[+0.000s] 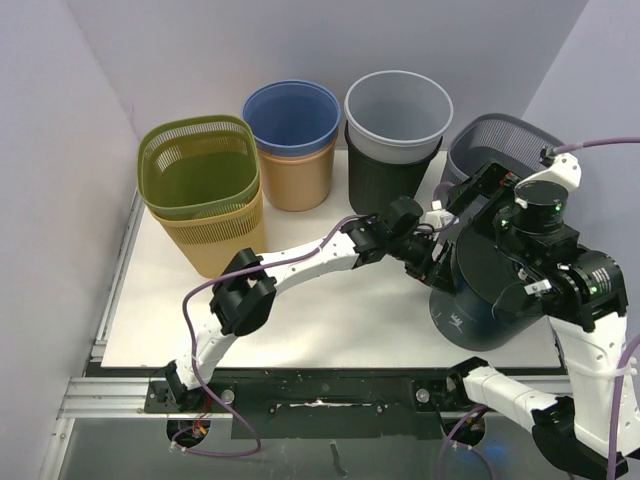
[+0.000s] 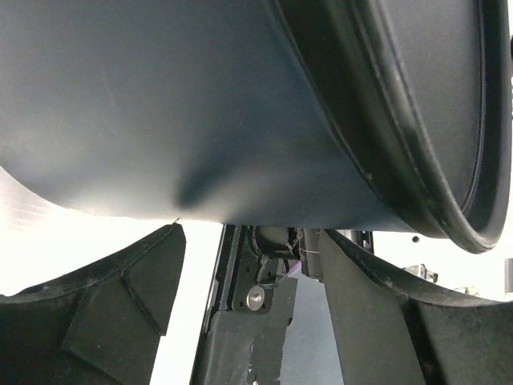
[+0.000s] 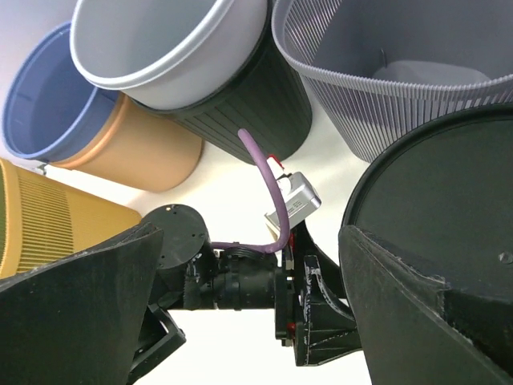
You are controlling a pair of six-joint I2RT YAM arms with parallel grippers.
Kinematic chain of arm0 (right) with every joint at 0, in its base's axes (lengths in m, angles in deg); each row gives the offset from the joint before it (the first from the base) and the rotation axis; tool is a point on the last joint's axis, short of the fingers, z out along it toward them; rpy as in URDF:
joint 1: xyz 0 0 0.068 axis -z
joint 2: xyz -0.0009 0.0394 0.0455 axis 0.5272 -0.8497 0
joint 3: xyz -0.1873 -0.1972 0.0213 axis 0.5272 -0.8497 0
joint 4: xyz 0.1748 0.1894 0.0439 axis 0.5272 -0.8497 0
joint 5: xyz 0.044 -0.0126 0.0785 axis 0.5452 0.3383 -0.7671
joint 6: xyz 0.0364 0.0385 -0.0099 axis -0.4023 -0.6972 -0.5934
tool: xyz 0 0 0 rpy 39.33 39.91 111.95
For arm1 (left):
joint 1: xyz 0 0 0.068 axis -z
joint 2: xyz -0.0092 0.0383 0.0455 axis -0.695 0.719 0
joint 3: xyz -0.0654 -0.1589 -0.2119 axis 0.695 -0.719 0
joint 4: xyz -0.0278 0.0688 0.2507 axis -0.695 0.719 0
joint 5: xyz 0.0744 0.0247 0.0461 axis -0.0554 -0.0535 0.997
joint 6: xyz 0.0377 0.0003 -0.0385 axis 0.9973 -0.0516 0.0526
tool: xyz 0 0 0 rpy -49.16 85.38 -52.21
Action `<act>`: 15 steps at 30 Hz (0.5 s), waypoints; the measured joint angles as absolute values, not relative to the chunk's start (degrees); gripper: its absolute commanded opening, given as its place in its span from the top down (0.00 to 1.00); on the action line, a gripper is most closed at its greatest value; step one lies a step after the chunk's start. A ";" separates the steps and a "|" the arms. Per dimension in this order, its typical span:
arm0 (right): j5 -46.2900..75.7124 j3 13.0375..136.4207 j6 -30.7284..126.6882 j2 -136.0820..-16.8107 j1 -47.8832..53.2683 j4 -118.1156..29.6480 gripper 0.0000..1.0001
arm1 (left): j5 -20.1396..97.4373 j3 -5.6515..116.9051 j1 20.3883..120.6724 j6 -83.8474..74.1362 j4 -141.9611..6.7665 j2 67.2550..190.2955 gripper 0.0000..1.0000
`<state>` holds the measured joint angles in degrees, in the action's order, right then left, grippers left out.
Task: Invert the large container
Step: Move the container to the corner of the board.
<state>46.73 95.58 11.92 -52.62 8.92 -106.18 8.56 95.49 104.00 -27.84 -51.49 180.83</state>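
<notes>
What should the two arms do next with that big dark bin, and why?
Probably ease both arms back, away from the big dark bin. It appears to stand with its flat bottom up and its wide mouth down on the table, so the flip looks about done. The left fingers and the right fingers are spread open and clamp nothing.

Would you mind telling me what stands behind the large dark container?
A grey mesh basket stands behind the container, open side up. Its base and front wall are covered by the container and the right arm.
</notes>
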 measured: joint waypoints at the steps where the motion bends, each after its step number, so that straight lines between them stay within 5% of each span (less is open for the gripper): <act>1: 46.73 95.15 11.86 -52.66 8.92 -106.29 0.03 | 8.37 95.49 104.00 -28.15 -51.93 180.85 0.33; 8: 47.00 95.01 11.70 -54.85 8.92 -106.77 0.03 | 7.38 94.37 104.00 -29.11 -54.10 181.00 0.33; 15: 48.37 95.28 11.68 -54.30 8.92 -107.25 0.03 | 7.75 78.17 100.91 -32.10 -62.01 174.45 0.33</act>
<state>48.37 95.28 11.68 -54.30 8.92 -107.25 7.75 78.17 100.91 -32.10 -62.01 174.45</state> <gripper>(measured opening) 0.972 0.667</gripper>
